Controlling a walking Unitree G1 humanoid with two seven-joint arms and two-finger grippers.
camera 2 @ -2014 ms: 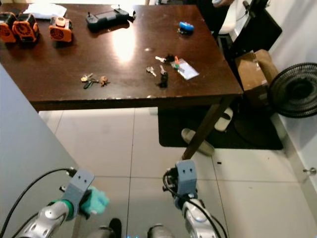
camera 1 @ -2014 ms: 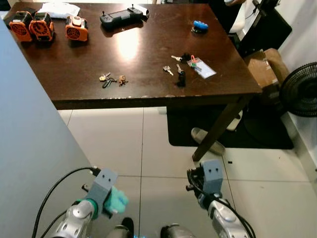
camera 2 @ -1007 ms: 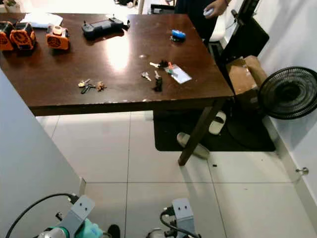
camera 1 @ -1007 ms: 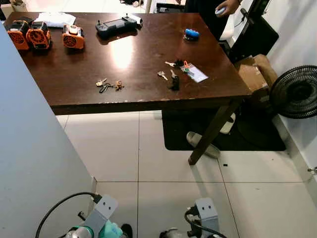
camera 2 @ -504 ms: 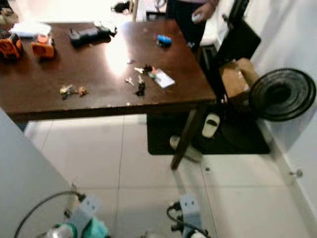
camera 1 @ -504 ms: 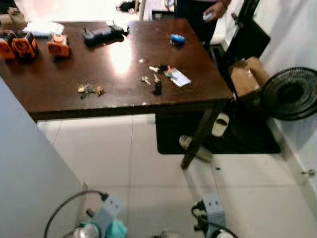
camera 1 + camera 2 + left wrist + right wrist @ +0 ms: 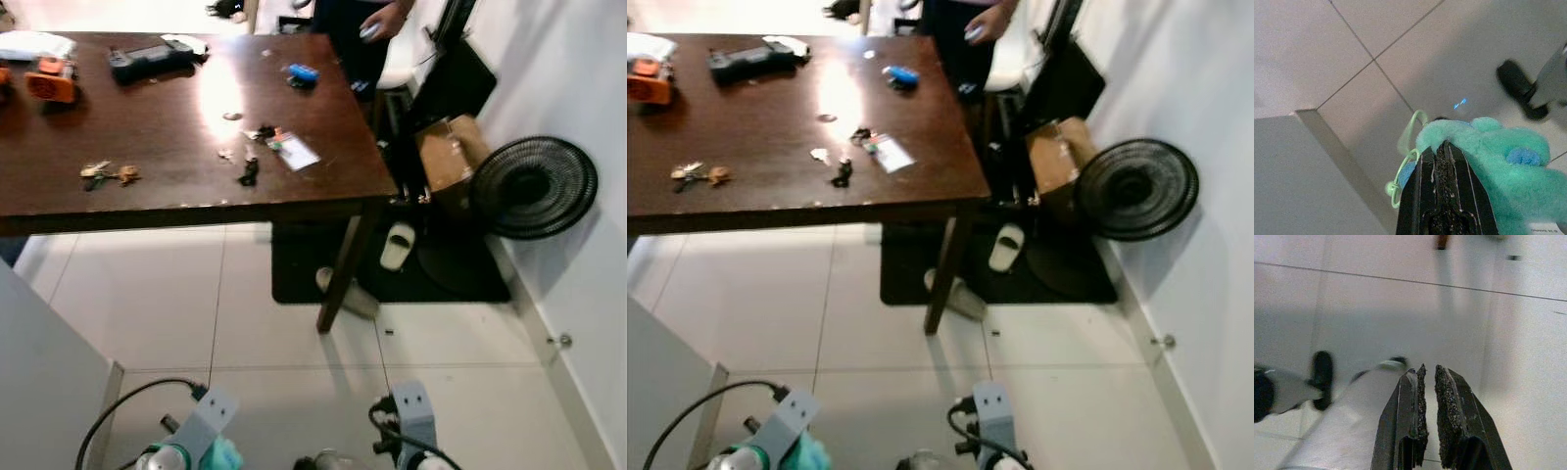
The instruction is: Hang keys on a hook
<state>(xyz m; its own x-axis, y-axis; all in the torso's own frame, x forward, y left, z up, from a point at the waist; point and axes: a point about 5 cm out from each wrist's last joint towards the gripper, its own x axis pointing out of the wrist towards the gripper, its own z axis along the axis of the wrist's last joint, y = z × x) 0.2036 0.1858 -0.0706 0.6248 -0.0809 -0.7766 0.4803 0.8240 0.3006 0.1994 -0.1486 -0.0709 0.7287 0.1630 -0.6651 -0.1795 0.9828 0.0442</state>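
My left gripper point(image 7: 1442, 147) hangs low over the tiled floor, shut on a teal plush key fob point(image 7: 1498, 176) with a pale green cord loop point(image 7: 1405, 147). In the left eye view the plush point(image 7: 227, 457) shows beside the left wrist at the bottom edge. My right gripper point(image 7: 1428, 369) hangs idle near the floor, fingers close together with nothing between them. A bunch of keys point(image 7: 103, 173) and a black fob with keys point(image 7: 250, 171) lie on the dark wooden table point(image 7: 147, 117) ahead.
A black floor fan point(image 7: 534, 186) stands by the right wall, with a cardboard box point(image 7: 446, 157) beside it. Slippers point(image 7: 397, 245) lie under the table corner. A person's hand point(image 7: 377, 24) shows at the table's far end. A white panel point(image 7: 39, 382) rises at my left.
The whole view has swung to the right: table and keys slid left, fan and right wall came further in. Both arms stay low, the plush still held.
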